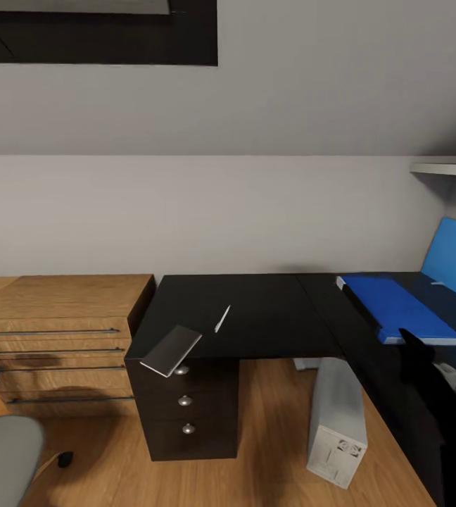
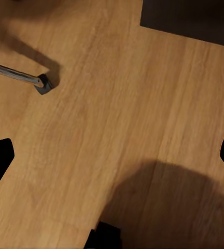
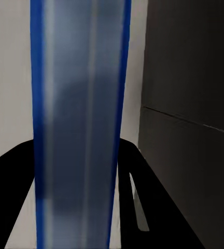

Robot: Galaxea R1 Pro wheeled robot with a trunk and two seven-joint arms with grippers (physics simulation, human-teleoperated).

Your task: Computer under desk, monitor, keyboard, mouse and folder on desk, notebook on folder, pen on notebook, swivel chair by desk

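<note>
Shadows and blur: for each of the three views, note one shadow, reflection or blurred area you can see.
Head view: the glossy desk mirrors the upright blue panel near the wall. Left wrist view: a broad soft shadow darkens the wood floor at the lower edge. Right wrist view: the folder between the jaws is close and smeared, with a dim grey patch on it.

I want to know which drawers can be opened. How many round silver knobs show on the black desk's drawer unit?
3, in a vertical line down the drawer unit front: top knob partly covered by the overhanging notebook, middle knob, bottom knob. None seem fully hidden.
</note>
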